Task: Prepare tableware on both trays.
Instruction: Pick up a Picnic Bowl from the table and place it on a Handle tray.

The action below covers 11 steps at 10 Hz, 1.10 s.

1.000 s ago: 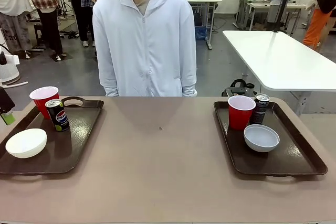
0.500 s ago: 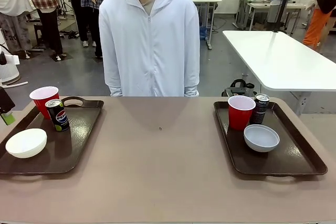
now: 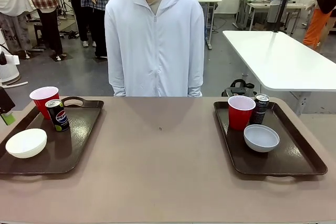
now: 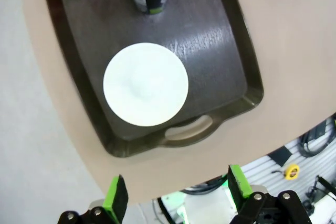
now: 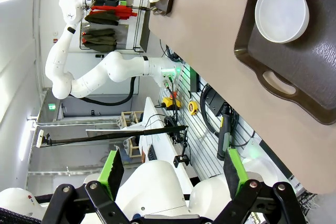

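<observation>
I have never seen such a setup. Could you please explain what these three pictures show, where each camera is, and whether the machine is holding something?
The front picture looks across a brown table at a person standing on the far side. Each brown tray holds a red cup, a drink can and a white bowl: the left tray has cup, can and bowl; the right tray has cup, can and bowl.

The other two pictures come from cameras on the robot's wrists. The left gripper hangs open beyond the left tray's near end; the right gripper is open near the right tray's end. Neither holds anything.
</observation>
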Available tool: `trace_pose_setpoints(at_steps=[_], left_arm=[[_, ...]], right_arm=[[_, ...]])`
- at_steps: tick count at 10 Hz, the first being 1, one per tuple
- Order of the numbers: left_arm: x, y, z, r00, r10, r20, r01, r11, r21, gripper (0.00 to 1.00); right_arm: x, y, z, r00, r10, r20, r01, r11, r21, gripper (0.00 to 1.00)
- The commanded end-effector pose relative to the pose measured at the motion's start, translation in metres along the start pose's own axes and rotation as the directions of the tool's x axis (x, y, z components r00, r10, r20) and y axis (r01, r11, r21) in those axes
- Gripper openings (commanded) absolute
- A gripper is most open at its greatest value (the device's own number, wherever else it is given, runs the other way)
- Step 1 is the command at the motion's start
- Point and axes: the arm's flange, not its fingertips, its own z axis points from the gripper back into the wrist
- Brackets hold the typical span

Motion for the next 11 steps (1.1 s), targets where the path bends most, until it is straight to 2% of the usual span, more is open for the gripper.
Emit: trace_pose_setpoints(at_steps=[1,2,3,4,5,7,8,9,10,11], left_arm=[[0.0,0.0,0.0,1.0,0.0,0.0,0.0,1.0,0.0,1.0],[0.002,0.032,0.001,0.997,0.074,-0.025,-0.077,0.982,-0.172,1.0],[0.0,0.064,0.007,0.988,0.153,-0.013,-0.15,0.945,-0.289,1.0],[-0.008,0.097,0.011,0.977,0.212,0.006,-0.198,0.92,-0.34,1.0],[-0.013,0.129,0.01,0.969,0.246,0.03,-0.224,0.92,-0.322,1.0],[-0.028,0.192,0.008,0.947,0.319,-0.04,-0.307,0.858,-0.412,1.0],[-0.034,0.215,0.009,0.946,0.319,-0.056,-0.308,0.831,-0.464,1.0],[-0.044,0.234,0.007,0.948,0.315,-0.035,-0.278,0.774,-0.569,1.0],[-0.052,0.249,0.003,0.952,0.307,0.009,-0.218,0.698,-0.682,1.0],[-0.064,0.253,0.005,0.953,0.286,0.097,-0.119,0.652,-0.749,1.0]], right_arm=[[-0.001,0.001,-0.005,1.0,-0.016,0.01,0.016,1.0,-0.008,1.0],[-0.001,0.001,-0.005,1.0,-0.016,0.01,0.016,1.0,-0.008,1.0],[-0.001,0.001,-0.005,1.0,-0.016,0.01,0.016,1.0,-0.008,1.0],[-0.001,0.001,-0.005,1.0,-0.016,0.01,0.016,1.0,-0.008,1.0],[-0.001,0.001,-0.005,1.0,-0.016,0.01,0.016,1.0,-0.008,1.0],[-0.001,0.001,-0.005,1.0,-0.016,0.01,0.016,1.0,-0.008,1.0],[-0.001,0.001,-0.005,1.0,-0.016,0.01,0.016,1.0,-0.008,1.0],[-0.001,0.001,-0.005,1.0,-0.016,0.01,0.016,1.0,-0.008,1.0],[-0.001,0.001,-0.005,1.0,-0.016,0.01,0.016,1.0,-0.008,1.0],[-0.001,0.001,-0.005,1.0,-0.016,0.01,0.016,1.0,-0.008,1.0]])
